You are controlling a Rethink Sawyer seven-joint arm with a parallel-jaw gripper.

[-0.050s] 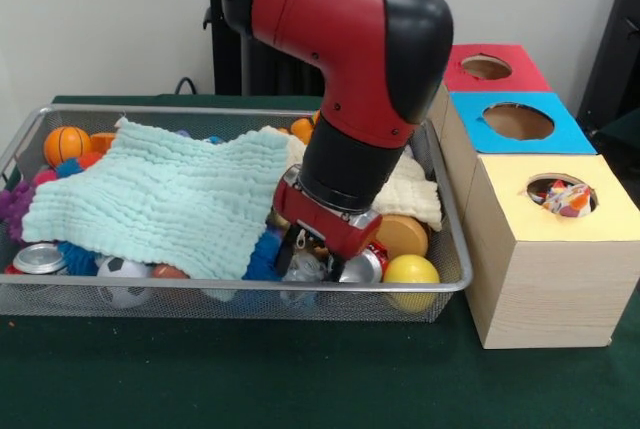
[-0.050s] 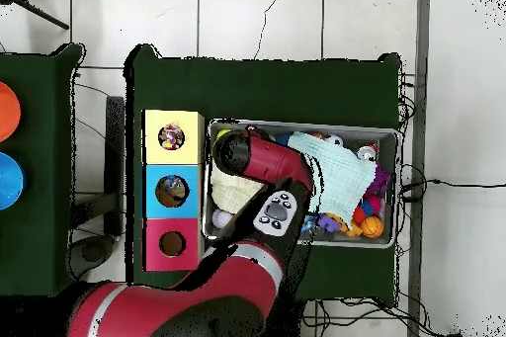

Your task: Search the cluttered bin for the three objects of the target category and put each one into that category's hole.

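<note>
Down in the lower centre of the front view, the gripper (image 1: 300,249) is sitting low inside the wire bin (image 1: 455,279), pushed into the clutter just beside a silver can (image 1: 362,266) and a yellow ball (image 1: 411,270). The claw is open, but can't tell if it's touching anything; the wrist and surrounding objects are blocking it.

The red and black arm (image 1: 350,39) is coming down from the top of the frame and covering the middle-right part of the bin.

A mint green cloth (image 1: 170,199) is lying over most of the bin's left and centre, and a cream cloth (image 1: 415,194) is showing behind the arm toward the right. Poking out around the edges: a small basketball (image 1: 66,142) at upper left, a purple spiky toy (image 1: 12,204) at the left wall, another can (image 1: 40,259) and a soccer-pattern ball (image 1: 125,271) along the lower left rim, and an orange-tan disc (image 1: 402,234) right of the gripper.

To the right of the bin, a wooden box is carrying three holes in a row: yellow panel (image 1: 610,204) nearest the bottom of the frame, blue panel (image 1: 565,134) in the middle, red panel (image 1: 525,74) toward the top. An orange, white and blue object (image 1: 566,197) is sitting in the yellow hole. Blue and red holes are looking dark inside.

In the overhead view the arm (image 2: 262,160) is hiding the left half of the bin (image 2: 395,187), green cloth (image 2: 341,170) showing right of it.
</note>
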